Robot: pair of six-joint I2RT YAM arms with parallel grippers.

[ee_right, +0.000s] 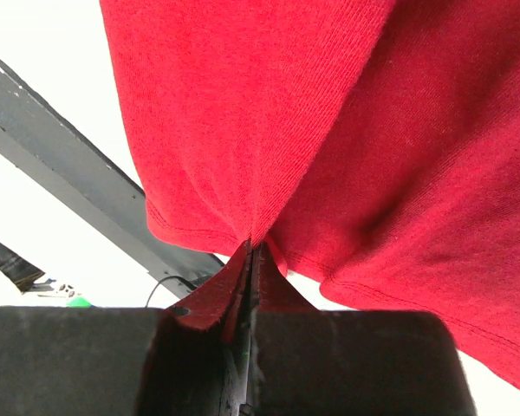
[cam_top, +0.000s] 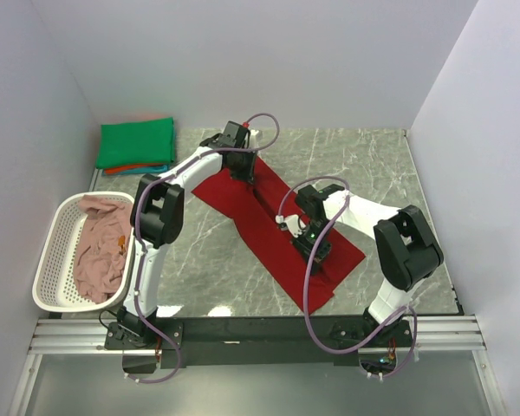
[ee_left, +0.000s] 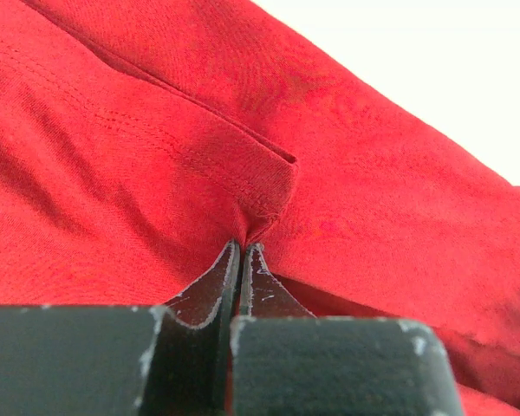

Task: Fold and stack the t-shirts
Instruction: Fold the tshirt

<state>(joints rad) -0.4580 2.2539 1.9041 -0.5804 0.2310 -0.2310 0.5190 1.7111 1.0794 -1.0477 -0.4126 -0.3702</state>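
Right at the tips of the right gripper (ee_right: 250,247), the jaws are pressed fully together with a pinch of the dark red t-shirt (cam_top: 260,227) caught between them. From that pinch the cloth fans up and away from the fingers in two lobes, a stitched hem curving just beyond the tips on either side. A dark bar (ee_right: 69,173) runs slantwise to the left of the gripper, behind the cloth.

Out from this gripper the shirt lies as a long, narrow band on the marbled table (cam_top: 373,165), running diagonally away toward the other arm. At the far end of the band the left gripper (ee_left: 243,247) is likewise closed tight on the same shirt. Its tips bite a small tuck of fabric, and just ahead of them a folded edge with a double line of stitching rises and ends in a corner. More red cloth spreads to both sides and beyond.

Well off to the left of the left gripper, and nearer the arm bases, a white lattice basket (cam_top: 52,260) holds a crumpled dusty pink t-shirt (cam_top: 100,251). Farther back on that same side, near the rear wall, a folded green t-shirt (cam_top: 137,141) sits on top of a stack. Slivers of an orange-red t-shirt (cam_top: 126,170) and a teal t-shirt (cam_top: 159,168) show under its front edge.
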